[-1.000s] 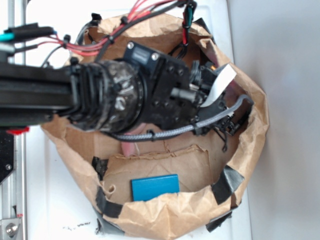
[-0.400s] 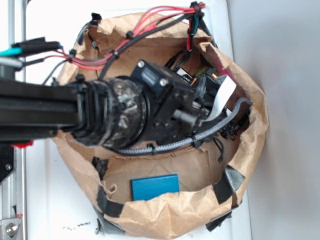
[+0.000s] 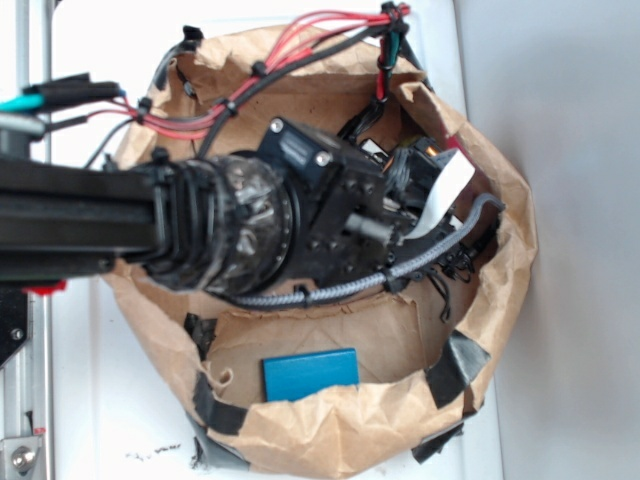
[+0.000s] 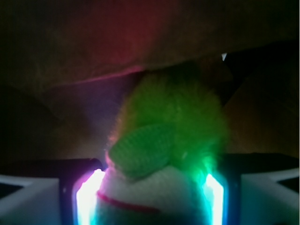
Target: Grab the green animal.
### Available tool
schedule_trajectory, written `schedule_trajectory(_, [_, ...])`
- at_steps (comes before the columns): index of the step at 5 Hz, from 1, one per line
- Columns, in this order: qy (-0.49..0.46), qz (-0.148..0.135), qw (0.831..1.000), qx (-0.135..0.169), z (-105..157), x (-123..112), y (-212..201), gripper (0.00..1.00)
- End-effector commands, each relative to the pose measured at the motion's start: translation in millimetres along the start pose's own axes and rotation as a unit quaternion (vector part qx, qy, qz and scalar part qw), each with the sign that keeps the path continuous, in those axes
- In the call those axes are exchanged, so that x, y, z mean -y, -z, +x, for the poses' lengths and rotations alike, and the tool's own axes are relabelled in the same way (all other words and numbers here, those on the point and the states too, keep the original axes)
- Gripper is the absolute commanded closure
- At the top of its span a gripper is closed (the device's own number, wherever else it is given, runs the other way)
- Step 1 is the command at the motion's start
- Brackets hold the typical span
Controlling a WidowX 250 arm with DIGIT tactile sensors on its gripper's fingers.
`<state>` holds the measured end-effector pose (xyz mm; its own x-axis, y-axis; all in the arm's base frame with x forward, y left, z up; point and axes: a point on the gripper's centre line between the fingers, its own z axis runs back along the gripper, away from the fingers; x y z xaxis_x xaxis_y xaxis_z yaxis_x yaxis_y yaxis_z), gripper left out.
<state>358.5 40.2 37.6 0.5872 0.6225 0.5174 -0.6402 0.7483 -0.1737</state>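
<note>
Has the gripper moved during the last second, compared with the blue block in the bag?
Yes. In the exterior view the gripper shifted downward in the image, toward the blue block, away from the paper bag's far rim.

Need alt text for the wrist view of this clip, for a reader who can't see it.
Close-up in dim light: the green animal, a fuzzy lime-green plush with a white band and red line, sits between the two glowing fingers of the hand. Dark brown paper fills the background above it.
</note>
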Motion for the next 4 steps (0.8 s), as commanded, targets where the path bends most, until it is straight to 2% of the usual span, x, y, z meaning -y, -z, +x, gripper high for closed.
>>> schedule_trajectory(1, [0.085, -0.046, 0.993, -0.068, 19.8, -6.5, -63.8, 1.00])
schedule_trajectory(2, [0.140, -0.092, 0.980, -0.106, 25.4, -12.0, -105.5, 1.00])
schedule_trajectory(4, [0.196, -0.119, 0.964, -0.132, 33.2, -24.7, -151.0, 1.00])
